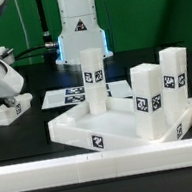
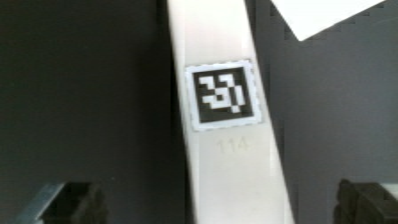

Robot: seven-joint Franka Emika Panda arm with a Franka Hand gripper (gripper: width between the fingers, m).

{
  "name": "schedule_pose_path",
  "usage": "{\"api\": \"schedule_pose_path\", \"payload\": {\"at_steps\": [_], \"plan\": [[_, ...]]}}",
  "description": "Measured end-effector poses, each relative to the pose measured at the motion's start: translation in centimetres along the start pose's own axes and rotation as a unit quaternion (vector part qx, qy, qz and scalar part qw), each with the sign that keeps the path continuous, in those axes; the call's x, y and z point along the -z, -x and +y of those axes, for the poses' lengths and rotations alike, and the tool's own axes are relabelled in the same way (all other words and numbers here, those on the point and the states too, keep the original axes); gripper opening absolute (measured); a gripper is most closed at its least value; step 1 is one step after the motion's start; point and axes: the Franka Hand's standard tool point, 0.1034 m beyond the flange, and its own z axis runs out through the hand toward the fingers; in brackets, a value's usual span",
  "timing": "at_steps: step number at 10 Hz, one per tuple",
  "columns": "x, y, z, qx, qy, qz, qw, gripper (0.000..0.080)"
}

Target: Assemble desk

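Observation:
The white tray-like tabletop (image 1: 91, 135) lies on the black table with three white tagged legs standing upright in it: one at the back (image 1: 94, 76), one in front (image 1: 148, 100) and one at the exterior view's right (image 1: 174, 76). Another tagged leg (image 1: 7, 112) lies flat on the table at the exterior view's left. My gripper (image 1: 9, 95) hangs just above it, open. In the wrist view this leg (image 2: 222, 120) runs lengthwise between my fingertips (image 2: 68, 205), and my gripper (image 2: 217, 205) straddles it with dark gaps on both sides, touching nothing.
The marker board (image 1: 62, 97) lies flat behind the tabletop, in front of the robot base (image 1: 79, 31). A long white border rail (image 1: 105, 164) runs along the table's front edge. A white corner (image 2: 338, 15) shows beyond the lying leg in the wrist view.

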Motion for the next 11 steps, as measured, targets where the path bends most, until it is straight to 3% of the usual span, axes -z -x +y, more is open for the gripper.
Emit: {"api": "schedule_pose_path", "payload": {"at_steps": [4,5,6,11], "plan": [[-0.07,-0.6,0.52,0.004,0.003,-0.017,1.0,0.0649],[-0.24,0.16,0.54,0.003,0.001,-0.064,0.998,0.0649],[-0.22,-0.45,0.56,0.003,0.002,-0.081,0.997,0.0649],[-0.95,-0.45,0.23,-0.009,0.002,-0.237,0.971,0.0649]]}}
